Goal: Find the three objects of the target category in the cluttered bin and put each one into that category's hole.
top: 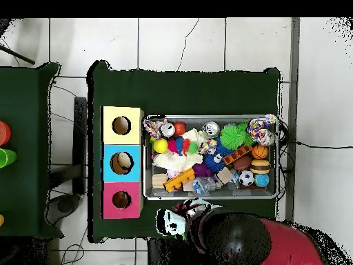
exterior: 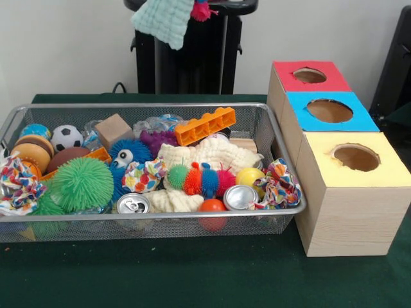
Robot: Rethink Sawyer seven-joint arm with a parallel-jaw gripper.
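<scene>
Washcloth point(exterior: 166, 19), pale green, hangs limp at 12 o'clock above the bin point(exterior: 282, 157), pinched in the gripper point(exterior: 192, 5); soft, light, floppy, best held by 1 bunched fold.

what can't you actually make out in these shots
- Gripper, front view: a pale green cloth hangs from it and covers its tips, and the top edge cuts it off.
- Blue box, overhead view: something pale shows in its hole, too small to identify.
- Mesh bin, both views: lower layers are buried under the toys on top.
</scene>
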